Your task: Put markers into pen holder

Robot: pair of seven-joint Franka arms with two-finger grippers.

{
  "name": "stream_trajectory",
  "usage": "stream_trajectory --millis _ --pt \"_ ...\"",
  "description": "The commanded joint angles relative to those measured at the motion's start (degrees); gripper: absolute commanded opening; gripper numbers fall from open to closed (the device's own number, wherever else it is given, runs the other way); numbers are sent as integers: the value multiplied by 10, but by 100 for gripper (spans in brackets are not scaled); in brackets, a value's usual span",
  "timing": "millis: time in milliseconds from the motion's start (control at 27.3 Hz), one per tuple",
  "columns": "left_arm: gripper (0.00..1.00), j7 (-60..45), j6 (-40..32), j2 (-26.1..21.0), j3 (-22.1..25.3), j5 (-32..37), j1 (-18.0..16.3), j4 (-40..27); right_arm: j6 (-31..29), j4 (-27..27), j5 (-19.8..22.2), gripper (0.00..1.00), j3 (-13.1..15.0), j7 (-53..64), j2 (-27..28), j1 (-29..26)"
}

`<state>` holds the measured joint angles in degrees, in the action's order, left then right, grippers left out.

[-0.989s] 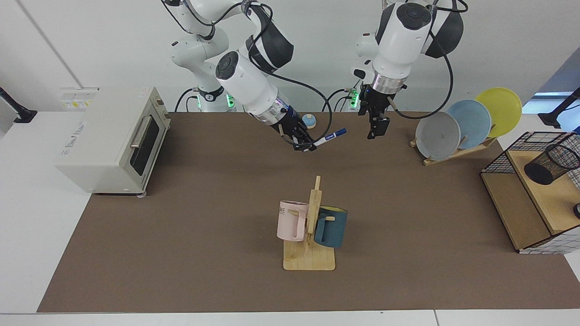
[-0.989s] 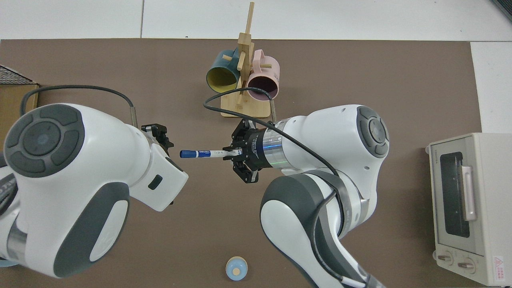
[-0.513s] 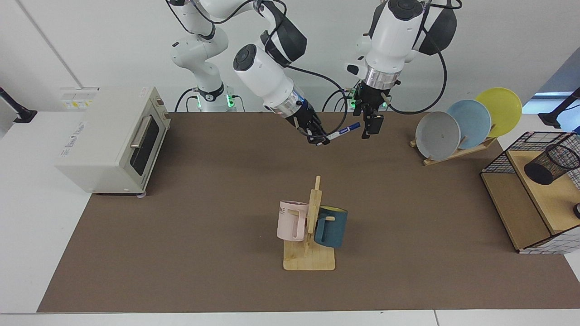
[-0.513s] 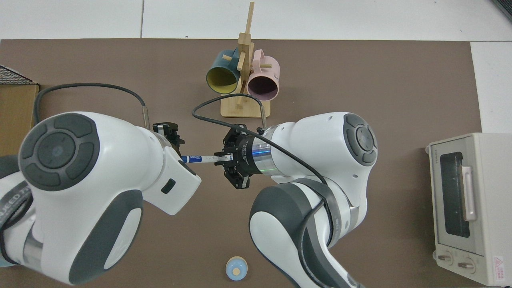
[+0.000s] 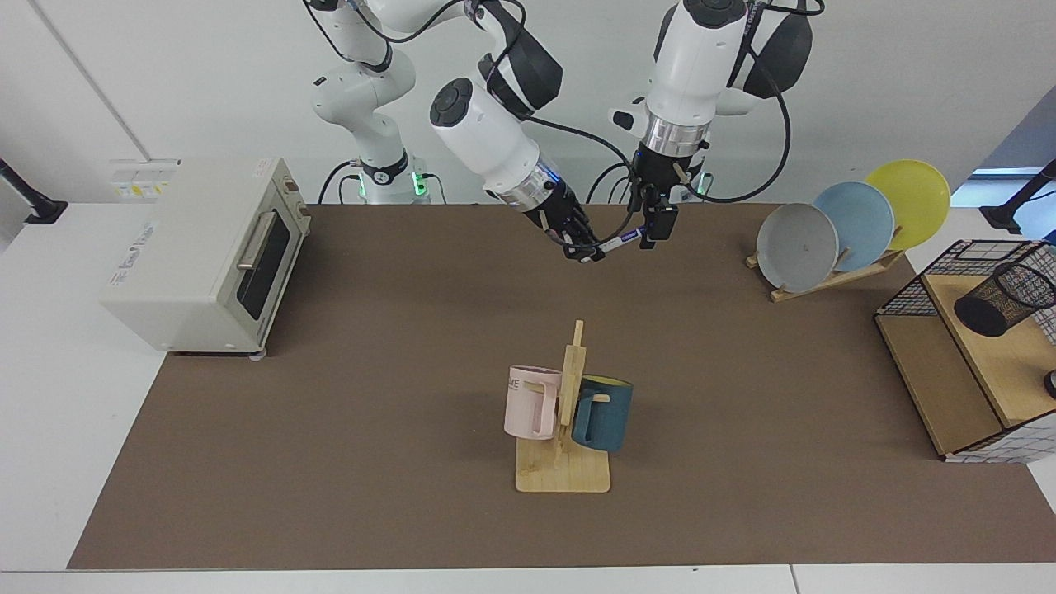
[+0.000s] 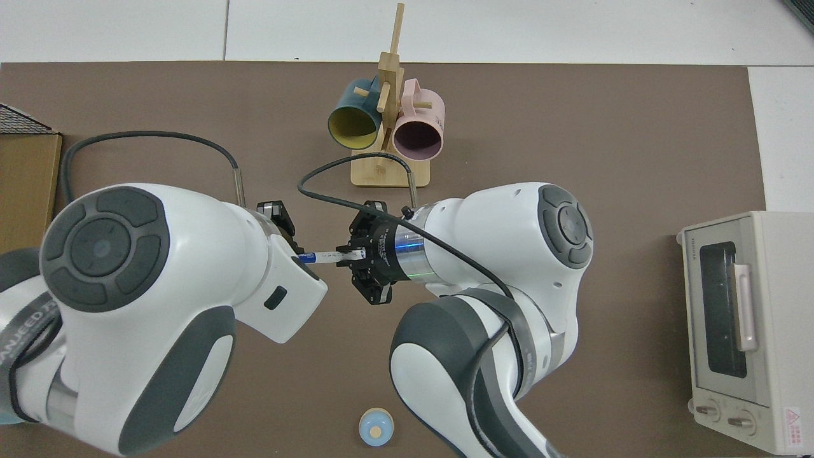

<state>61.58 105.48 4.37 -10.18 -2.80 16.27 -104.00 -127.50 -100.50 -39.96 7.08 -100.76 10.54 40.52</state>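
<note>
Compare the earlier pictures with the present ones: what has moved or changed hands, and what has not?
The right gripper, shut on the marker, carried it toward the left gripper, which came in to meet its blue cap end. Whether the left gripper has gripped it cannot be told. The pen holder, mugs and plates stayed put.

Not much can be read from where I work. On the pink mug (image 5: pixel 532 402) hanging on the wooden mug stand (image 5: pixel 563 462) I can make out the letters "ME" near its rim, the rest cut off. The toaster oven (image 5: pixel 202 252) at one end of the worktop carries a line of print along its top edge and a small pink warning triangle label (image 6: pixel 792 425) by its knobs, both too small to read.
</note>
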Motion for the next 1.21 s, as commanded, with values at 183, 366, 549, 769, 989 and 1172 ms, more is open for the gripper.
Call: stream_trajectory --millis 183,366,549,769,989,1172 --pt "0 -10 -4 4 3 6 8 -3 -13 6 -3 100 3 -12 4 3" --pt "0 -12 -12 4 7 5 3 -3 -6 6 18 100 4 7 0 3" --pt "0 -11 -46 8 20 11 0 -3 12 5 54 100 5 40 -15 0" --pt "0 -8 -76 13 37 71 -2 -3 80 -1 124 100 9 161 -60 -18" --pt "0 -3 -99 14 96 116 -2 -3 170 -2 215 100 9 302 -97 -59" --pt "0 23 -88 13 127 172 -3 -4 224 -3 315 100 9 438 -119 -86"
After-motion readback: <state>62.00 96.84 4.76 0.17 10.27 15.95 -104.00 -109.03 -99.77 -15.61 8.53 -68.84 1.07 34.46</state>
